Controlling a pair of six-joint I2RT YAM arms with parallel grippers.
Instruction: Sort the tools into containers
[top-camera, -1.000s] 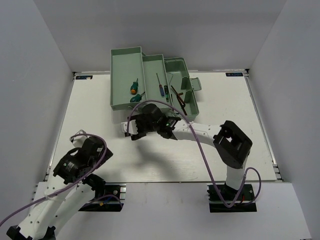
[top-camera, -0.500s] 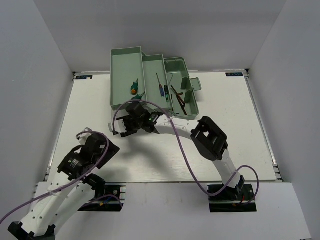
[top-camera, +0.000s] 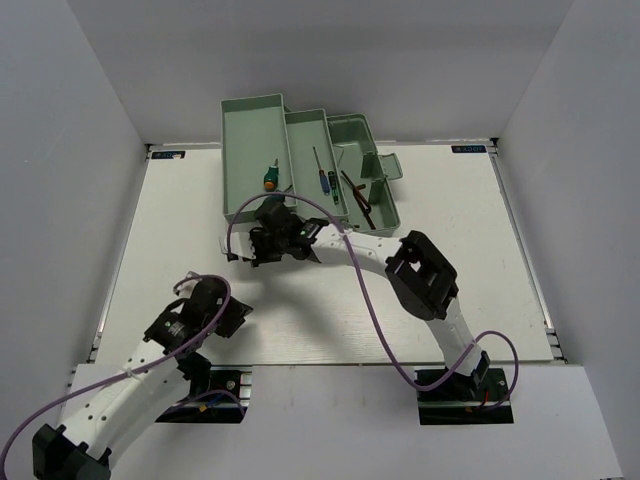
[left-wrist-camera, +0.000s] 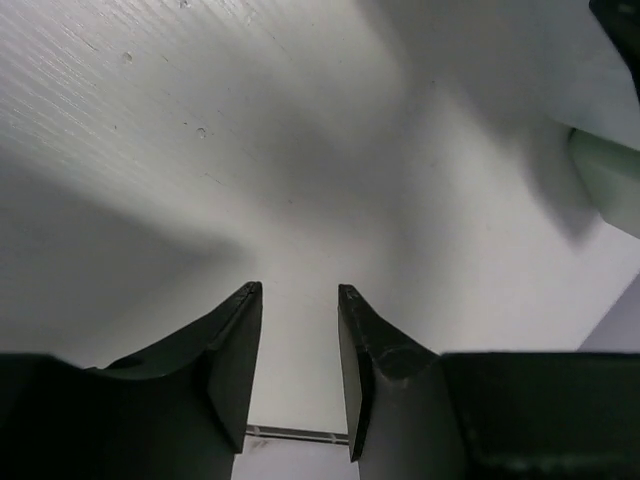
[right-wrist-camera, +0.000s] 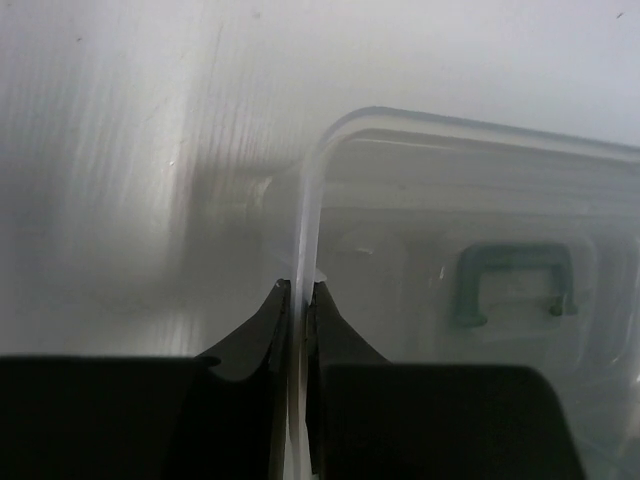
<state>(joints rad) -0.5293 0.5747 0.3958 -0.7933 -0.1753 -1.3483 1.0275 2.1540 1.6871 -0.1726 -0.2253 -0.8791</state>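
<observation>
**Right Arm Pinched the Toolbox Lid; Tools Lay in the Trays**

The white table (top-camera: 480, 260) carried a pale mint-green cantilever toolbox at its far middle, spread into three rectangular compartments side by side. The widest was the left tray (top-camera: 245, 125). The narrower middle tray (top-camera: 305, 130) touched it, and the toolbox base (top-camera: 352, 132) stood on the right with its small latch tab sticking out.

The translucent lid (right-wrist-camera: 480, 200) lay on the table just in front of the left tray. It was clear and glossy with a rounded corner, and a mint-green carrying handle (right-wrist-camera: 510, 285) showed through it. From above it could barely be told from the tabletop.

The right gripper (right-wrist-camera: 298, 285) had its two dark fingers pressed together on the lid's thin raised rim, which ran straight up between them.

The left gripper (left-wrist-camera: 300, 290) hung low over bare table near its own base, well apart from the toolbox. Its fingers were spread with a clear gap and nothing was between them.

- A stubby green-handled screwdriver (top-camera: 268, 176) with an orange tip lay in the left tray.
- A slim blue-handled screwdriver (top-camera: 323, 182) lay lengthwise in the middle tray, its thin shaft pointing away from the arms.
- Dark pliers lay slantwise in the base.
</observation>
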